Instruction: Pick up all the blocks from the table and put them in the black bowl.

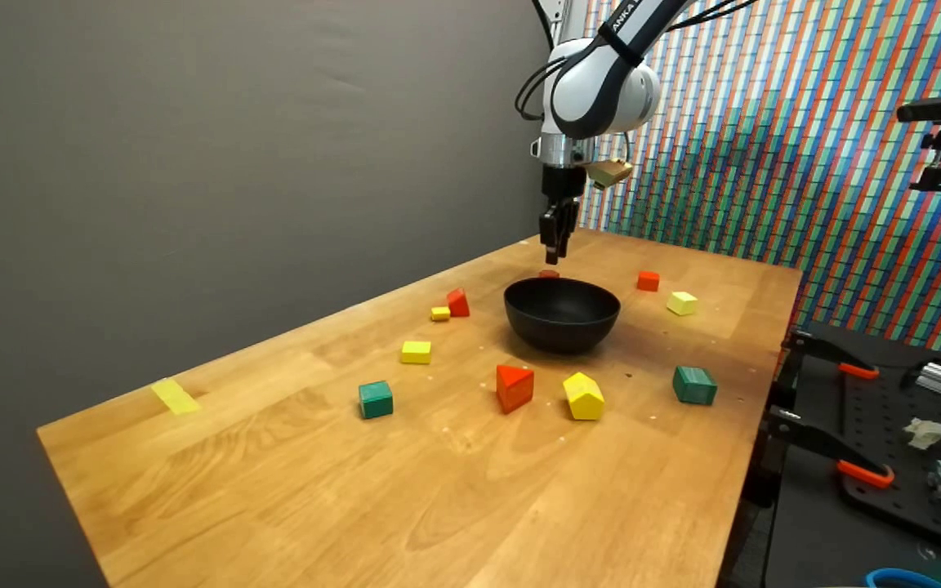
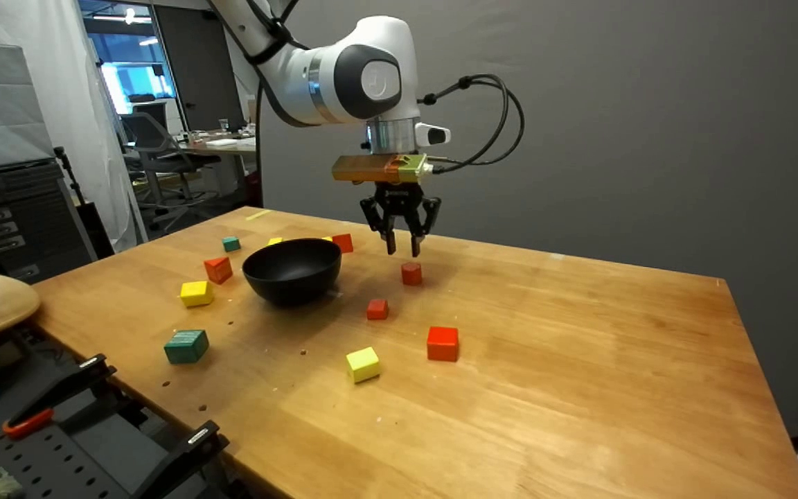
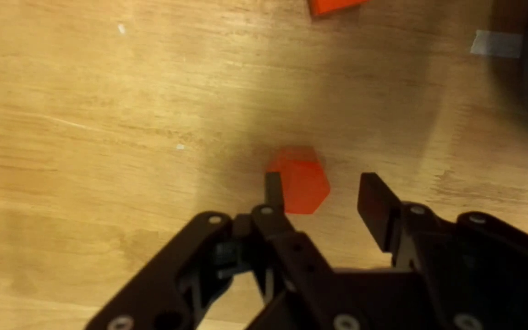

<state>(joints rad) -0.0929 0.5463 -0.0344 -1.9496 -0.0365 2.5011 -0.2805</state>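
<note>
The fingers [image 3: 377,211] hung spread above a red block [image 3: 307,190] near the black bowl [image 2: 291,285], while the other blocks [image 2: 197,294], red, yellow and green, lay scattered around that same bowl on the desk [image 2: 579,346].
</note>
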